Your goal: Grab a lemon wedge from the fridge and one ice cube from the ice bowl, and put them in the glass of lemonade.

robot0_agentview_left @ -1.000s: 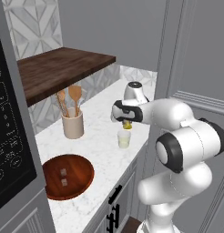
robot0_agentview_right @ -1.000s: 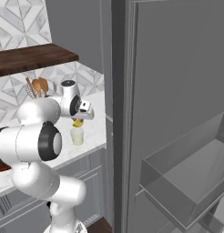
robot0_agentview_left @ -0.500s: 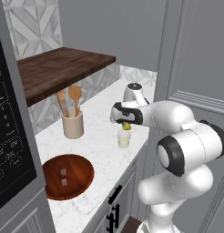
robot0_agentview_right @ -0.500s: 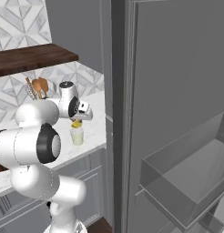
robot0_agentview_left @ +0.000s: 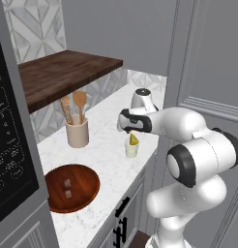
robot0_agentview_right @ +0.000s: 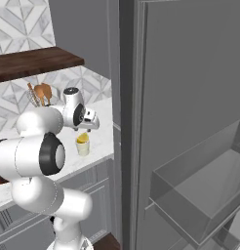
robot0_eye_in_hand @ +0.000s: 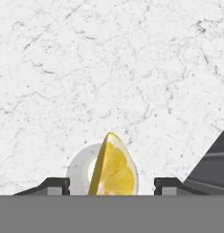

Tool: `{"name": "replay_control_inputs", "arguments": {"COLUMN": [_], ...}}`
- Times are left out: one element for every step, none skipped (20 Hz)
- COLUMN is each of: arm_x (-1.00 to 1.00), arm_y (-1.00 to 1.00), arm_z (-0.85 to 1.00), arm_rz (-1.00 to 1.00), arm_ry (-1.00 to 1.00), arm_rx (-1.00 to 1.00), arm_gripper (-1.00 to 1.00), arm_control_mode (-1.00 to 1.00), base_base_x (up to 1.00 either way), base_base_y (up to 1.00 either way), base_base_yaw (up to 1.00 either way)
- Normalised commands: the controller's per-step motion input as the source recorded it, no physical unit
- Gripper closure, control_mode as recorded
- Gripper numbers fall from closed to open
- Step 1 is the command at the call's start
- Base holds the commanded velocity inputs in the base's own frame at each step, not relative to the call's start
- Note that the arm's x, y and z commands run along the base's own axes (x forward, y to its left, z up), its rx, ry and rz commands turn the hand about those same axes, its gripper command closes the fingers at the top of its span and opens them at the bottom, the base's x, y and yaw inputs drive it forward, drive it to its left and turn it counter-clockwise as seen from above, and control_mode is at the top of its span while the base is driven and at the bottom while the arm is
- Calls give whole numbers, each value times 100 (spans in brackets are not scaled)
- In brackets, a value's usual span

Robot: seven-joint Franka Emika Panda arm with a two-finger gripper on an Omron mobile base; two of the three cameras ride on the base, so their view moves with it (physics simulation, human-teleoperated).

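Observation:
The glass of lemonade stands on the white marble counter near its front edge. The yellow lemon wedge sticks point-up out of its top. My gripper hovers just above the glass, open. In the hand view the lemon wedge stands in the glass between my fingertips, with a gap on each side. The wooden ice bowl sits at the counter's near left with two pale ice cubes in it. The fridge stands open at the right.
A beige crock with wooden spoons stands behind the glass by the tiled wall. A dark wood shelf hangs over the counter. A black appliance panel borders the left. The fridge's door bin juts out low on the right.
My jaws have opened and let go of the lemon wedge, which now rests in the glass. The hand has stayed over the glass.

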Motion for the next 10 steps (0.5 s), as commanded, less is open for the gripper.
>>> {"name": "replay_control_inputs", "arguments": {"arm_x": [0, 0, 0, 0, -11, -20, -37, -62, -64, -65], "arm_y": [0, 0, 0, 0, 0, 0, 0, 0, 0, 0], "arm_z": [0, 0, 9, 8, 6, 0, 9, 21, 25, 24], "arm_rz": [0, 0, 0, 1, 1, 1, 4, 7, 8, 9], "arm_ry": [5, 2, 0, 0, -1, -7, -7, -12, -10, -10], "arm_rx": [0, 0, 0, 0, 0, 0, 1, 6, 7, 6], "arm_gripper": [-100, -100, -100, -100, -100, -100, -100, -100, -100, -100], "arm_control_mode": [-100, -100, -100, -100, -100, -100, -100, -100, -100, -100], "base_base_x": [0, 0, 0, 0, 0, 0, 0, 0, 0, 0], "base_base_y": [0, 0, 0, 0, 0, 0, 0, 0, 0, 0], "base_base_yaw": [0, 0, 0, 0, 0, 0, 0, 0, 0, 0]}}
